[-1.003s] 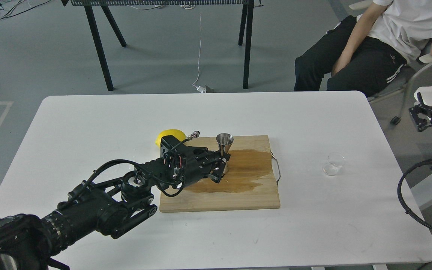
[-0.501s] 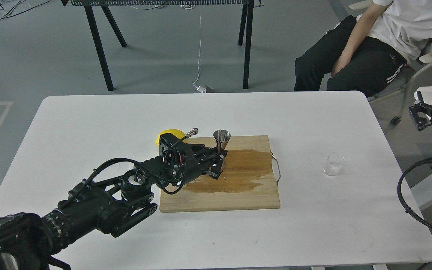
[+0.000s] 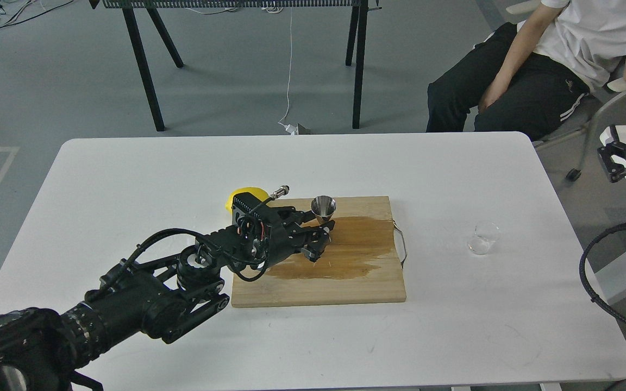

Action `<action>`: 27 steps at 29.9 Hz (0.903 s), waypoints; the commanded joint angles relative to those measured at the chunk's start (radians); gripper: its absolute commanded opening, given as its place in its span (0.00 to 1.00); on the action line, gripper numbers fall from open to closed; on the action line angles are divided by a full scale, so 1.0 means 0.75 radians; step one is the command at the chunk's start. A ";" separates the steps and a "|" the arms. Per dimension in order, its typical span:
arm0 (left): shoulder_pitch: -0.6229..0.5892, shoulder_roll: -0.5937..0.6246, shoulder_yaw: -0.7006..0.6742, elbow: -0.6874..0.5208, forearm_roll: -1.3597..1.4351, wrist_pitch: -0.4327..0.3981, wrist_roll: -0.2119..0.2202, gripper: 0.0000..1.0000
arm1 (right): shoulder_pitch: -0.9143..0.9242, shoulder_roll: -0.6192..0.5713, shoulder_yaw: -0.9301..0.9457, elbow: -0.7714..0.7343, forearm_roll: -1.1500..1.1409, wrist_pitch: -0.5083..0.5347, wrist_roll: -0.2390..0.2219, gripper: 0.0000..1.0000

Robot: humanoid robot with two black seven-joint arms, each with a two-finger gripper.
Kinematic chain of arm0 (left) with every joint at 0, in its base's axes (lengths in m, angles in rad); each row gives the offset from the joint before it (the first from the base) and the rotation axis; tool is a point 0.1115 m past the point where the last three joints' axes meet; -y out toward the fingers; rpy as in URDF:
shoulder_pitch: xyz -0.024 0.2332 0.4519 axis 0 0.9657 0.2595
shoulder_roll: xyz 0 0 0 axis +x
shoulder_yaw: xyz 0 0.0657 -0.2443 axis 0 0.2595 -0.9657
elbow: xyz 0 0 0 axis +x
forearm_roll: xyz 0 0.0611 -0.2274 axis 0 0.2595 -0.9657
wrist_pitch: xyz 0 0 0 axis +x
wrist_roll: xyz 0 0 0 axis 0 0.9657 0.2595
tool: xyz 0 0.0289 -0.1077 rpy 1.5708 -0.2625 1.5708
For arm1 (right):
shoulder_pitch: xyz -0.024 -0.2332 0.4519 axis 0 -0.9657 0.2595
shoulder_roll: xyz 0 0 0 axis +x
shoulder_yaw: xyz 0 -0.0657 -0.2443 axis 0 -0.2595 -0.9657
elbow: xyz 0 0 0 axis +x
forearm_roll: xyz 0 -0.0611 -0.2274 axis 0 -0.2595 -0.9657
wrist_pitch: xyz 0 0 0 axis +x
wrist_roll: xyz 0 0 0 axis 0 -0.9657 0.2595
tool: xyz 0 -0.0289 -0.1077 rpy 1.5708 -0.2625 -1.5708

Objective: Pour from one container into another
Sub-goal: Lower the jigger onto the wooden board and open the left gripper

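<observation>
White bench point(image 3: 128, 179) carrying a wooden board point(image 3: 345, 282) with a dark wet patch. Left hand point(image 3: 321, 232) opening its fingers around the steel jigger point(image 3: 323, 208), over the board's near-left part, beside a lemon point(image 3: 239, 195). Clear glass cup point(image 3: 482, 237) standing apart, right of the board. Right hand point(image 3: 614, 163) waiting off the bench edge, opening impossible to tell.

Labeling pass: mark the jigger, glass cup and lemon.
jigger point(image 3: 323, 208), head view, upper cone
glass cup point(image 3: 482, 238), head view, side wall
lemon point(image 3: 239, 195), head view, visible top behind left arm
</observation>
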 commanded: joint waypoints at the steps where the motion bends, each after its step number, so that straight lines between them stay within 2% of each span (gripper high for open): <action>1: 0.006 0.001 0.000 -0.038 0.000 0.000 -0.012 0.56 | -0.001 0.001 0.001 0.000 0.001 0.000 0.000 1.00; 4: 0.012 0.003 0.000 -0.055 0.000 0.002 -0.018 0.63 | 0.003 0.001 0.001 0.000 -0.001 0.000 0.000 1.00; 8: 0.016 0.028 0.002 -0.077 0.000 0.000 -0.081 0.65 | 0.011 -0.001 -0.001 0.000 -0.001 0.000 -0.002 1.00; 19: 0.018 0.150 -0.012 -0.089 0.000 0.012 -0.087 0.68 | 0.013 -0.001 -0.001 0.000 -0.001 0.000 -0.002 1.00; 27: 0.127 0.342 -0.049 -0.320 0.000 0.004 -0.085 0.70 | 0.013 -0.001 -0.001 -0.004 -0.001 0.000 -0.002 1.00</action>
